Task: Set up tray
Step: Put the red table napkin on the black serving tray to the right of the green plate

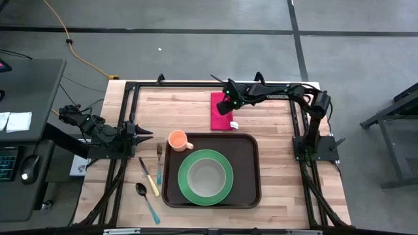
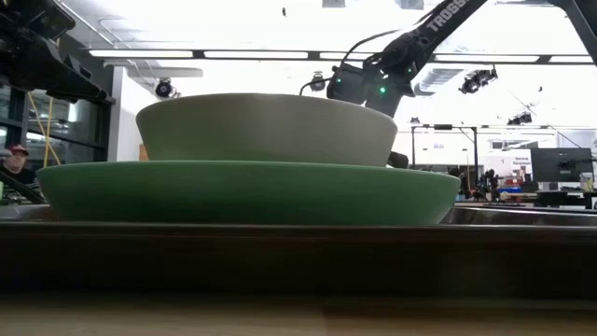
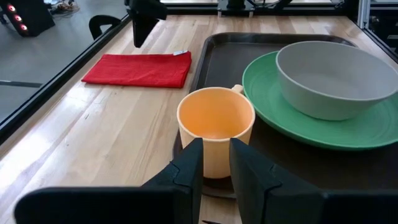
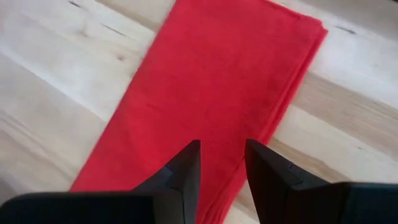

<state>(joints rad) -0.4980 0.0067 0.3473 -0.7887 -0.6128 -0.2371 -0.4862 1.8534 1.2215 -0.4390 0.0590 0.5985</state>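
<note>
The dark brown tray lies at the table's near middle. On it a green plate carries a grey bowl, and an orange cup stands upright in the tray's far left corner. A folded red napkin lies flat on the wood beyond the tray. My right gripper hangs open above the napkin, pointing steeply down, clear of the cloth. My left gripper waits at the table's left, open by a narrow gap, aimed at the cup and short of it.
A fork, a knife and a spoon lie on the wood left of the tray. A black frame rail runs along the table's far edge behind the napkin. Bare wood shows right of the tray.
</note>
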